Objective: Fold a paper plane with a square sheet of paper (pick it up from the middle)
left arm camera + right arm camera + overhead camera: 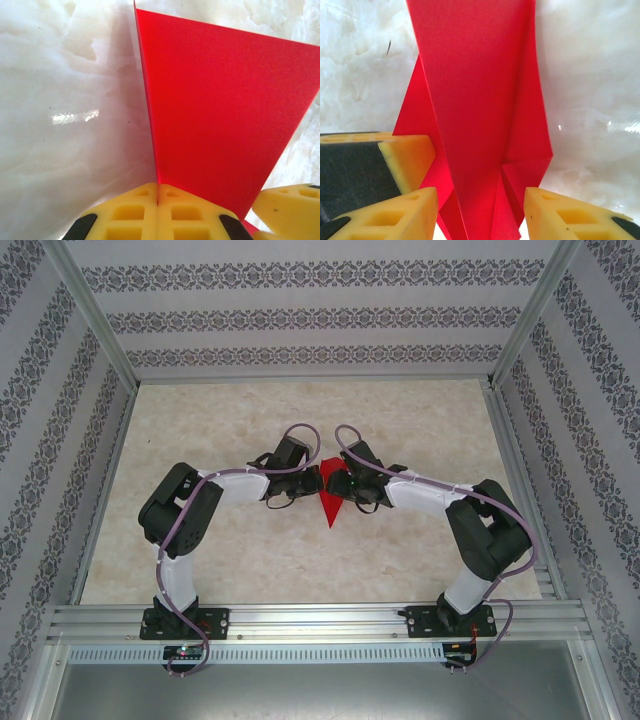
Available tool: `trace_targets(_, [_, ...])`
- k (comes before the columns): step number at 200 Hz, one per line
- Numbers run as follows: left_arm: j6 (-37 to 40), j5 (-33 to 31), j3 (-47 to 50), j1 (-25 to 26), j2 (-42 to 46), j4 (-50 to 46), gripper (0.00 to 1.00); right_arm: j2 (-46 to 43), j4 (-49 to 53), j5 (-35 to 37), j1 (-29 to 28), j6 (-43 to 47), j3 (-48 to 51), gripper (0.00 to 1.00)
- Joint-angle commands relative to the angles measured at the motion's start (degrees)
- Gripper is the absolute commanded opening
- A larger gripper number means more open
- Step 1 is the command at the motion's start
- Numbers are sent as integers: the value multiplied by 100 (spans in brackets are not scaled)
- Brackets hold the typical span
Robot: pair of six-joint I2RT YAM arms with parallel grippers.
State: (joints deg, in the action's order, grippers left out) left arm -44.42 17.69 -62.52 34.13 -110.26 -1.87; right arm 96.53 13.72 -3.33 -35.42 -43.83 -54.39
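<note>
Paper plane [330, 502] sits mid-frame in the top view, long axis vertical, nose toward the bottom edge; left gripper [157, 192] is pinched tight on its fold — right gripper [481, 200] straddles it, fingers apart.

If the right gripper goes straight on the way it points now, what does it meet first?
The plane, which sits between the right gripper's open fingers. The table lies behind it; how close is unclear.
</note>
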Motion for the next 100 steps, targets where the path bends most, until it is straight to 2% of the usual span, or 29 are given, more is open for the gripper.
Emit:
trace_targets(1, [-100, -43, 14, -73, -70, 164, 0, -72, -226, -278, -99, -157, 193, 49])
trace_targets(53, [-146, 14, 55, -86, -67, 201, 1, -99, -595, -570, -141, -220, 394, 49])
trace_targets(100, [-218, 146, 104, -123, -81, 303, 2, 13, -504, -421, -205, -109, 362, 50])
